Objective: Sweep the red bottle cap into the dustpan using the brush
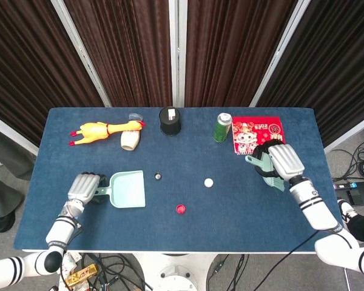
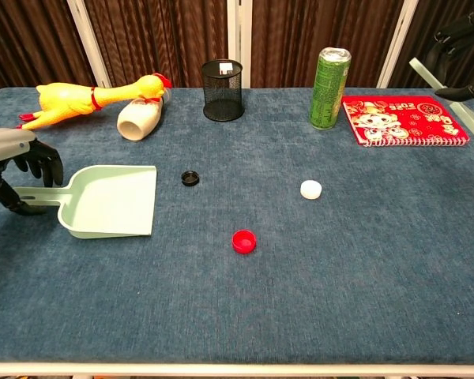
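- Progress: early days. Red bottle cap point(image 1: 181, 209) sitting untouched on the blue surface point(image 1: 170, 230), lower middle of the head view, well apart from the dustpan point(image 1: 129, 190) at centre left. Nothing swept so far.
- Left hand point(image 1: 83, 188) down at the dustpan handle at the left edge of the chest view, fingers point(image 2: 36, 163) curled around it from above. Looks like a grip, though can't fully confirm how firm.
- Right hand point(image 1: 279, 164) at the right side of the head view, fingers wrapped around the pale green brush point(image 1: 256, 161), raised off the surface near the red notebook point(image 1: 256, 134). Only half visible at the upper right corner of the chest view.
- Left to do, by my guess: bring the brush across to the cap, line the dustpan mouth up next to it, push the cap in. Basically the whole sweep.
- White cap point(image 2: 310, 189) and small black cap point(image 2: 190, 178) lying between brush and dustpan, so worth steering around those.
- Writing: green can point(image 2: 329, 76) has some print, too small to read. Notebook cover shows cartoon art and gold characters, not legible. No readable brand anywhere.
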